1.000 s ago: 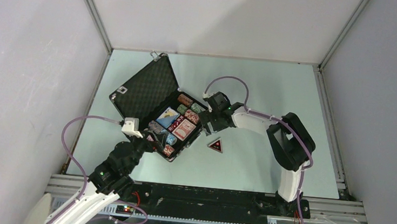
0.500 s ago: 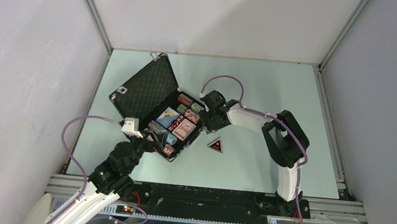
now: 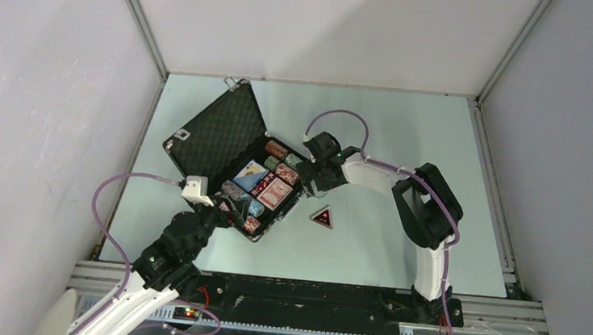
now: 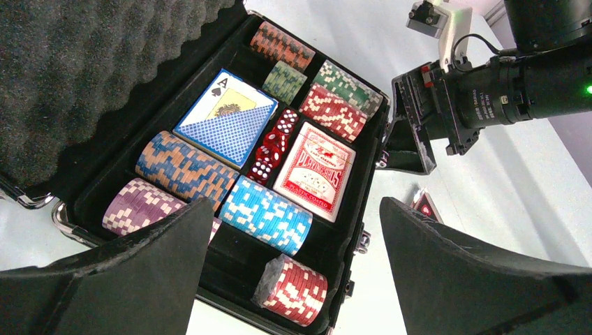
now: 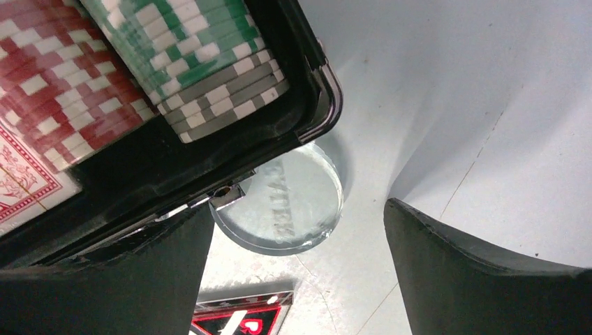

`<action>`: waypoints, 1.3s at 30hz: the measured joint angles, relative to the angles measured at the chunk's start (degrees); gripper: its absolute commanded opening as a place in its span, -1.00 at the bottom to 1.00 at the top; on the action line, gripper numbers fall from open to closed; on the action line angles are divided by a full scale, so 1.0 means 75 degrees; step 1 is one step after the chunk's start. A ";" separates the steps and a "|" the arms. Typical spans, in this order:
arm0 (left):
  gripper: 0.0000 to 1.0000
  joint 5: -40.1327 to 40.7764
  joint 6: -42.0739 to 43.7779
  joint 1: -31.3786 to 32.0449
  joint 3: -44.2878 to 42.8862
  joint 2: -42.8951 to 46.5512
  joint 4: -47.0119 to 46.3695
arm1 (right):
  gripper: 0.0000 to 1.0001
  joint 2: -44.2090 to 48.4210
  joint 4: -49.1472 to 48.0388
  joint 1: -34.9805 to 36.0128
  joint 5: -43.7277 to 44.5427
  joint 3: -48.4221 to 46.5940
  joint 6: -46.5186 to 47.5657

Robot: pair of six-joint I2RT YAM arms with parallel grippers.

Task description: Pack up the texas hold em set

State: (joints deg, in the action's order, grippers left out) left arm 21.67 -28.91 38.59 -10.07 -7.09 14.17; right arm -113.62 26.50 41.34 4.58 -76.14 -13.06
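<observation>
Two card decks, red and blue, lie in the open black briefcase with red dice between them and chip stacks around. The case sits on the worktop's left half, lid toward the back left corner. The left gripper hovers at its near corner, fingers spread, empty. The right gripper, likewise spread, straddles a clear round disc just beside the case's right edge. The black-red triangle lies nearby, toward the front edge.
</observation>
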 measured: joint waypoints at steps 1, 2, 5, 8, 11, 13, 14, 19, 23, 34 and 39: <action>0.93 0.0000 0.0000 0.0000 0.0000 0.0000 0.0000 | 0.77 -0.0006 -0.0026 0.0000 -0.0003 0.0000 -0.0003; 0.93 0.0000 0.0000 0.0000 0.0000 0.0000 0.0000 | 0.74 -0.0017 -0.0085 0.0000 0.0000 0.0000 -0.0006; 0.93 0.0000 0.0000 0.0000 0.0000 0.0000 0.0000 | 0.57 -0.0038 -0.0181 0.0015 0.0020 -0.0006 0.0003; 0.93 0.0000 0.0000 0.0000 0.0000 0.0000 0.0000 | 0.44 -0.0070 -0.0187 0.0064 0.0029 -0.0044 0.0017; 0.93 0.0000 0.0000 0.0000 0.0000 0.0000 0.0000 | 0.23 -0.0125 -0.0143 0.0128 0.0029 -0.0128 0.0055; 0.93 0.0003 0.0000 0.0000 0.0000 -0.0003 0.0000 | 0.15 -0.0143 -0.0111 0.0160 0.0050 -0.0169 0.0082; 0.93 0.0003 0.0000 0.0000 0.0000 -0.0003 -0.0003 | 0.11 -0.0143 -0.0111 0.0175 0.0061 -0.0172 0.0079; 0.93 0.0003 0.0000 0.0000 0.0000 -0.0003 0.0000 | 0.07 -0.0105 -0.0079 0.0297 0.0385 -0.0169 0.0082; 0.93 0.0003 0.0000 0.0000 0.0000 -0.0003 0.0000 | 0.05 0.0035 0.0055 0.0586 0.1040 -0.0137 0.0055; 0.92 0.0003 0.0000 0.0000 0.0000 -0.0003 0.0000 | 0.02 0.1510 0.0458 0.1332 0.1606 -0.0233 -0.0032; 0.91 0.0070 -0.0015 0.0000 0.0000 0.0000 0.0015 | 0.02 0.1381 0.0530 0.1431 0.1495 -0.0912 -0.0029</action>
State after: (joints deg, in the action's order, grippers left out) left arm 22.20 -29.02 38.59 -10.07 -7.09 14.28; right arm -103.26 30.48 52.07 15.79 -82.98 -13.28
